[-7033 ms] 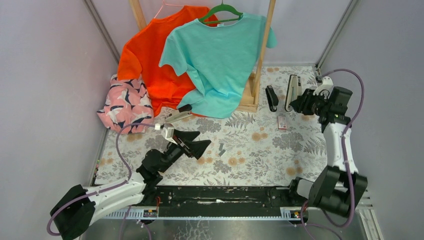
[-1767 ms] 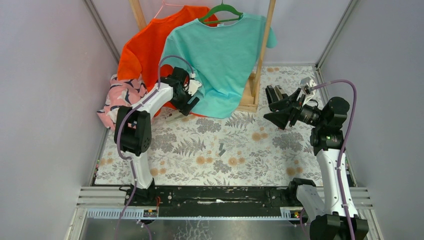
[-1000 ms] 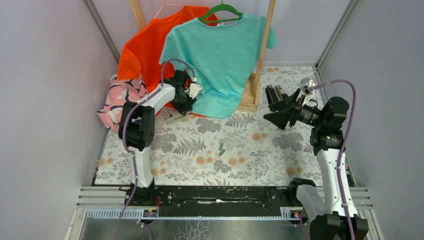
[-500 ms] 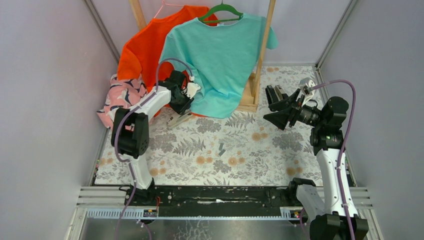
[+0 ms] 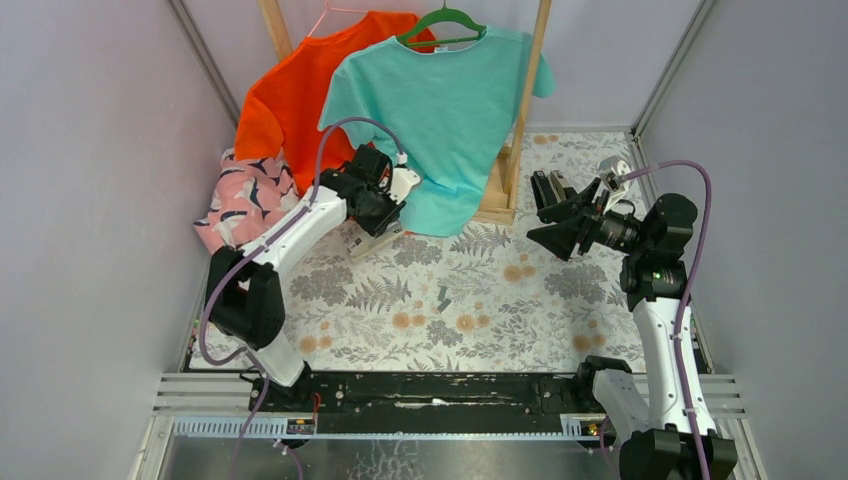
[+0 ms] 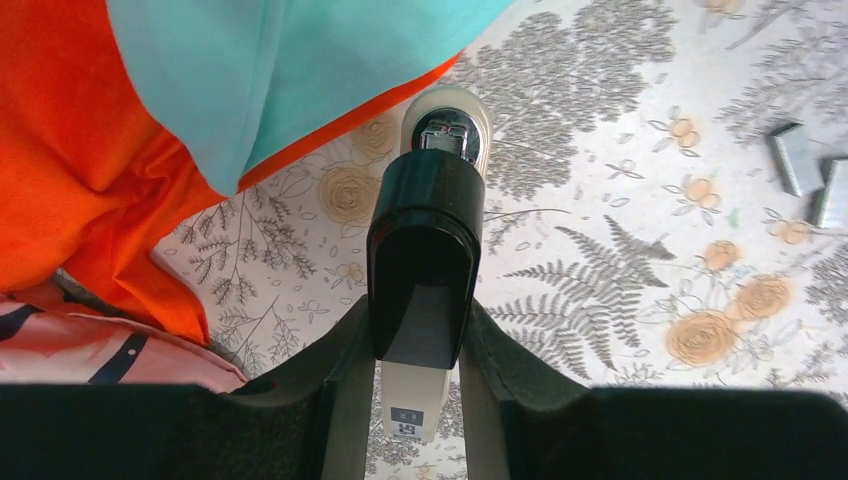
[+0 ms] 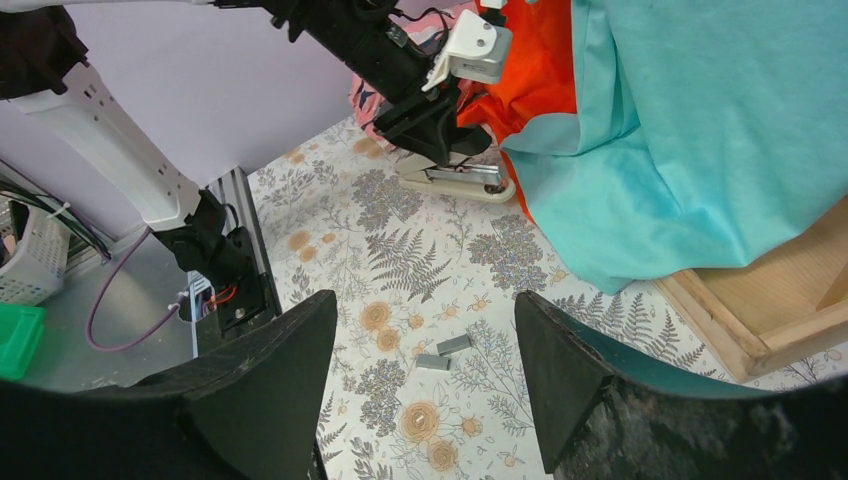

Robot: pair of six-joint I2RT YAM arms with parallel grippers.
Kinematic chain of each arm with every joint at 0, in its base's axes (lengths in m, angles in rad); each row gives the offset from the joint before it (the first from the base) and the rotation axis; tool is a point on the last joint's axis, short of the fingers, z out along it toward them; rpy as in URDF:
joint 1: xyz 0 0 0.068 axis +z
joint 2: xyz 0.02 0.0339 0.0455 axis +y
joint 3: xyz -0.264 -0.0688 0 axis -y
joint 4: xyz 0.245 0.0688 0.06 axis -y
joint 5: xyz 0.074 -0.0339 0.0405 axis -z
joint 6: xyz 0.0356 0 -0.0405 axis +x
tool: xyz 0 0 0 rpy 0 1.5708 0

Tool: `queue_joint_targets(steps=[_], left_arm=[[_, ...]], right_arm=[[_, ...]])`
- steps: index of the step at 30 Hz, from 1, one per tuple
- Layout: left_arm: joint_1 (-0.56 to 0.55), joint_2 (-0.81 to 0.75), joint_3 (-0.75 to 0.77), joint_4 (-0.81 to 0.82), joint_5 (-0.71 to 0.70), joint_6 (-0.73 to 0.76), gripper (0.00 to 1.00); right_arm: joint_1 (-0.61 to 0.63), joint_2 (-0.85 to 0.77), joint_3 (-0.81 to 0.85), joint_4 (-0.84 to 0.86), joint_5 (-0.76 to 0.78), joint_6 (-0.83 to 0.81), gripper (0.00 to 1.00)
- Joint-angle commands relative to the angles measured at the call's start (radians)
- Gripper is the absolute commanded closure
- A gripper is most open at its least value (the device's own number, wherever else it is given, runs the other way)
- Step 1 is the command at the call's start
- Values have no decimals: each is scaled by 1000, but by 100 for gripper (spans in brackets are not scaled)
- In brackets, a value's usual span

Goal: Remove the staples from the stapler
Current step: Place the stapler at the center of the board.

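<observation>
I find the left gripper [image 6: 420, 335] closed on the stapler [image 6: 425, 230], its fingers pressed against both sides of the black top arm, at the hem of the teal shirt [image 5: 440, 110]. The staples [image 6: 792, 160], two short grey strips, lie loose on the floral tablecloth [image 5: 540, 320], well apart from the stapler toward mid-table. The right gripper [image 7: 422, 330] hangs in the air, fingers spread wide, holding nothing.
</observation>
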Motion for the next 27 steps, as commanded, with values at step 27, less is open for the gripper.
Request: queue_joint_targets(steps=[27], left_arm=[[-656,66,-27,420,-67,-114,100]], right_arm=[[-25,-154,56,-165,869,-65,26]])
